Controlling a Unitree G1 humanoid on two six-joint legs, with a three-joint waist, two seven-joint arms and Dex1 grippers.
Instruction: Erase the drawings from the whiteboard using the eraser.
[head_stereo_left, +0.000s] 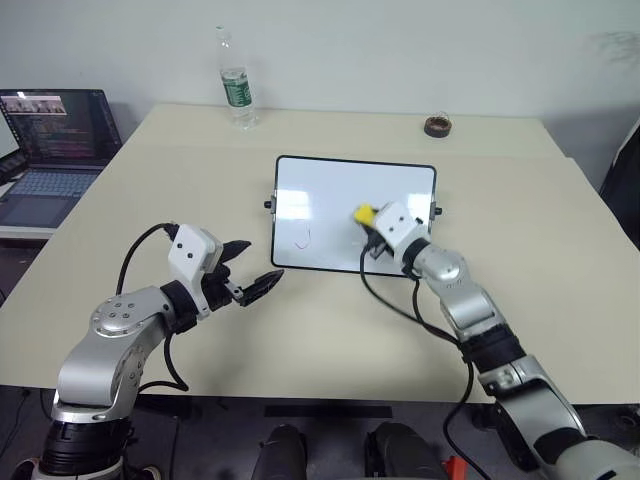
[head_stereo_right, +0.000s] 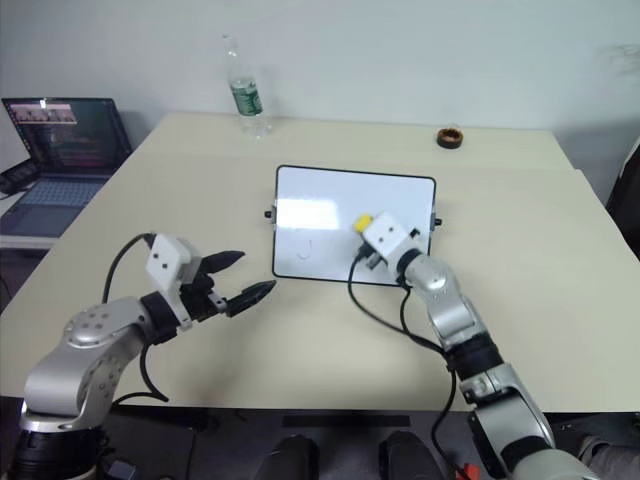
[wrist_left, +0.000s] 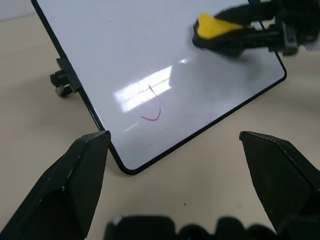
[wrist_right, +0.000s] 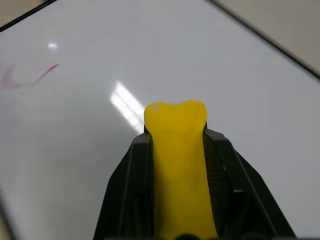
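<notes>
Whiteboard (head_stereo_left: 330, 190) lies flat on the beige surface (head_stereo_left: 560, 260), roughly centred and a bit toward the far half, with its long sides running left to right. Thin black frame, small black knobs on both short sides.

One drawing (wrist_left: 154, 106) visible: a thin reddish hook-shaped stroke on the near-left part of the board, close to the near edge. The rest of the white face looks clean, with a bright glare patch on the left half.

Right hand (head_stereo_left: 372, 226) is clamped tight on the eraser (wrist_right: 177, 150), a yellow block with its two black fingers pressed against both long sides. Eraser sits near the middle of the board, slightly right of centre, well to the right of the stroke. From the left wrist view the dark underside of the eraser appears at or just above the board face; cannot tell whether it actually touches.

Left hand (head_stereo_left: 250, 270) hangs over the surface just near and left of the board's near-left corner, fingers spread wide apart, nothing between them. It points toward the board; the near-left corner lies between its fingertips in the wrist view, apart from both.

Other items: clear plastic water bottle (head_stereo_left: 236, 82) with green label standing upright at the far edge, left of centre; small brown ring (head_stereo_left: 437, 126) at the far edge to the right; open laptop (head_stereo_left: 50, 140) off the left side of the surface.
</notes>
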